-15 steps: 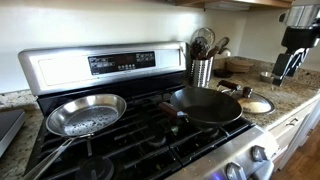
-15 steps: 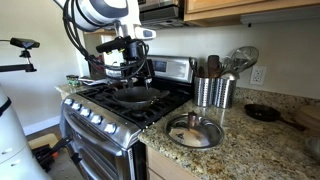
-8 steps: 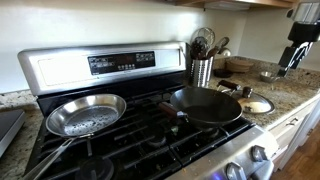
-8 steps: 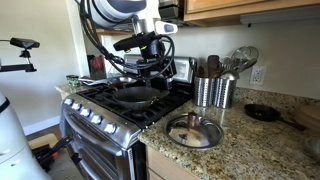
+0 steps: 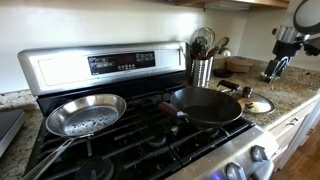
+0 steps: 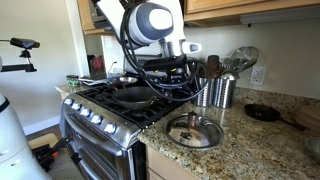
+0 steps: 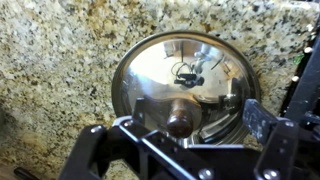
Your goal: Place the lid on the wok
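Note:
The lid (image 7: 185, 70), round with a metal rim and a dark knob (image 7: 180, 122), lies flat on the granite counter beside the stove; it shows in both exterior views (image 5: 257, 104) (image 6: 195, 130). The wok (image 5: 205, 105), black with a dark handle, sits on a front burner; in an exterior view (image 6: 135, 96) cables partly hide it. My gripper (image 7: 193, 120) is open and empty, hanging above the lid with the knob between its fingers' line. It shows above the counter in both exterior views (image 5: 272, 70) (image 6: 192, 78).
A shiny silver pan (image 5: 85, 113) sits on the burner beside the wok. Metal utensil holders (image 5: 201, 70) (image 6: 215, 92) stand at the back of the counter. A small dark dish (image 6: 262, 112) lies farther along the counter.
The arm has moved across above the counter and a little lower, bringing the gripper over the lid. The lid and both pans have not moved.

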{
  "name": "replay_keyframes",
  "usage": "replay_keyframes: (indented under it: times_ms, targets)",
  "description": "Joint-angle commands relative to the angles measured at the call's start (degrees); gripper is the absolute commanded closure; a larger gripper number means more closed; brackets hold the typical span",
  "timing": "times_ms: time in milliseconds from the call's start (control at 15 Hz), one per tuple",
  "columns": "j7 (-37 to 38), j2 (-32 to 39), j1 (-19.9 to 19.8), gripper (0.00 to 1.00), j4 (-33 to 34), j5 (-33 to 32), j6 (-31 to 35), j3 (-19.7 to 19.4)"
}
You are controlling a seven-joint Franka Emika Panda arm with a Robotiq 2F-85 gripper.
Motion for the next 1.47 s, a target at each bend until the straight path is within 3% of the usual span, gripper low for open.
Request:
replay_keyframes:
  times_ms: [0,467,1067,1200,1400]
  targets:
    - [-3.24,9.08,-0.9,0.0,5.56,2.09,4.28,0.09]
    - [-10.75,20.04,-4.68,0.0,13.62,10.2,7.89,3.37]
    - [-14.86,25.26,-9.06,0.0,19.24,17.05,6.27,10.82]
    - [-14.59,25.88,-9.03,0.0,19.73,16.74,5.93,11.25]
    - [-10.38,24.91,-6.6,0.0,18.93,12.33,4.01,8.13]
